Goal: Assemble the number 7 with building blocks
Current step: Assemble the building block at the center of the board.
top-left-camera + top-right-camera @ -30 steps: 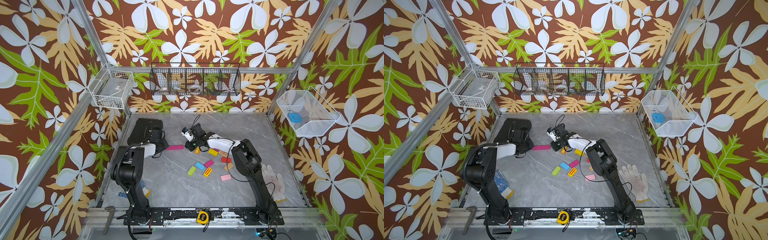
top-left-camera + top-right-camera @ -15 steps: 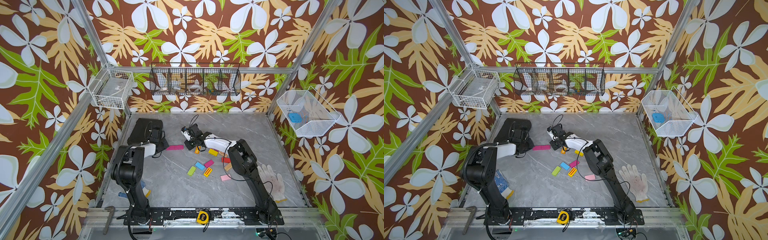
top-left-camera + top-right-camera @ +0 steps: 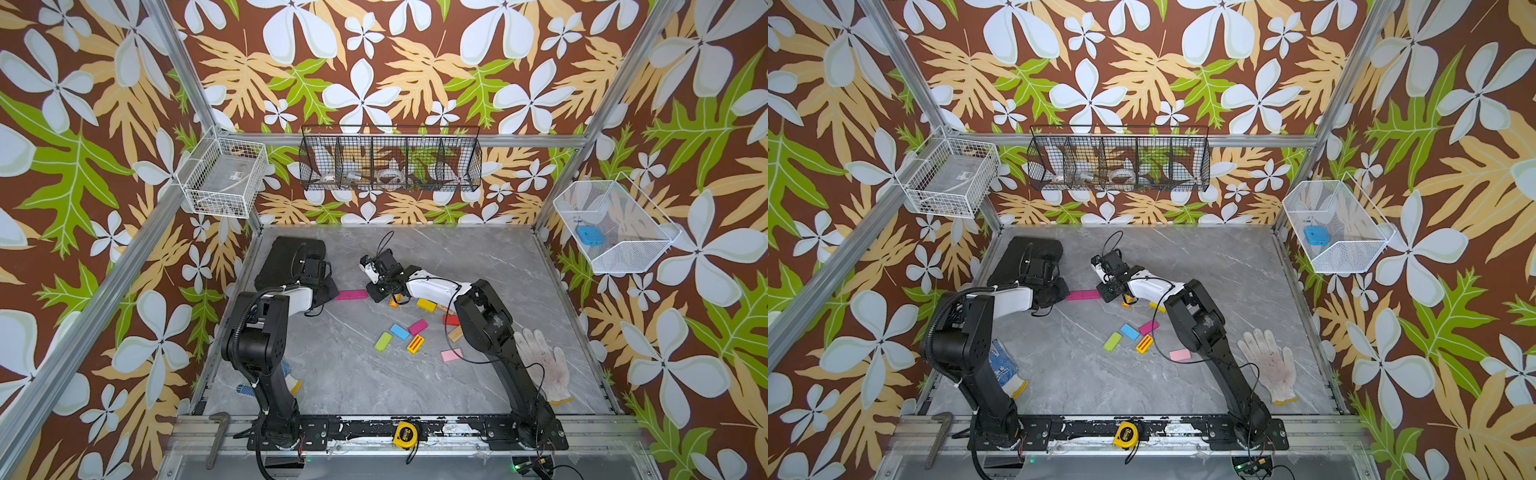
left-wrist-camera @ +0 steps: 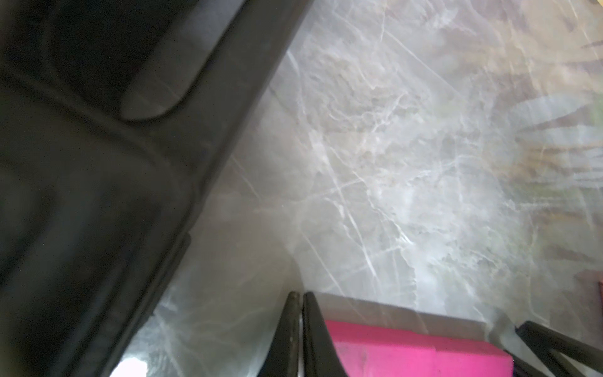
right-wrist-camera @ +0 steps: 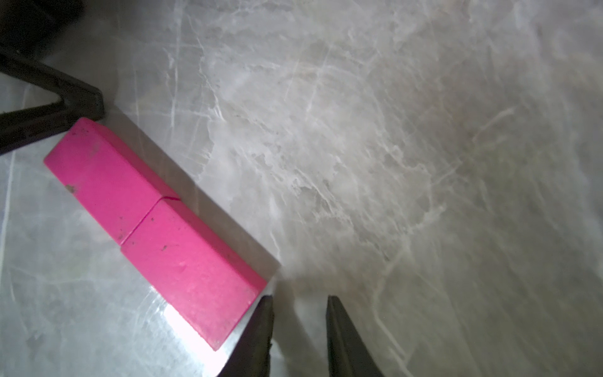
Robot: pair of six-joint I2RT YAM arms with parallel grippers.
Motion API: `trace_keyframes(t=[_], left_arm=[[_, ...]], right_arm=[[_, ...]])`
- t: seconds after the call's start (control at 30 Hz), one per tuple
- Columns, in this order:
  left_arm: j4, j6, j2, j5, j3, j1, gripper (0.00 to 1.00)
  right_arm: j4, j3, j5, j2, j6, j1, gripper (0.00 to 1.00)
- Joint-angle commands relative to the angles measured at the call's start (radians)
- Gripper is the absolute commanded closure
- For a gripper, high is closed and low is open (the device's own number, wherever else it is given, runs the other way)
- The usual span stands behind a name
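Left claw: fingers pressed flat together, nothing between them, tips low over the worktop, just beside one end of the magenta pair. Right claw: fingers a little apart, narrow gap, only bare worktop showing in it. One finger sits right at the pair's other end; contact can't be told. The pair: two magenta blocks lying flat, end to end in one straight line, seam tight, left of centre toward the back edge, between the claws. Loose blocks to its right, mid-worktop: orange block, yellow block, red block and wood block close by the right arm. Green block, blue block, magenta block and striped block bunched together. Pink block apart, nearer the front edge. Containers: black tray in the back left corner, inside too dark to read. White basket on the left wall, something clear and flat in it. Black basket on the back wall, split into compartments, tape rolls in it, other bits too small to name. Mesh basket on the right wall, a blue thing inside.
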Motion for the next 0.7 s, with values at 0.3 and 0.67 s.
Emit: trace_keyframes(t=[0.3,0.67], left_arm=[[-0.094,0.014,0.001,-0.007,0.005,-0.014,0.90],[-0.086,0.015,0.031,0.011,0.039,-0.017,0.90]], right_arm=[[-0.001,-0.021,-0.020,-0.014,-0.003,0.008,0.70],[0.000,-0.018,-0.013,-0.005,0.004,0.011,0.68]])
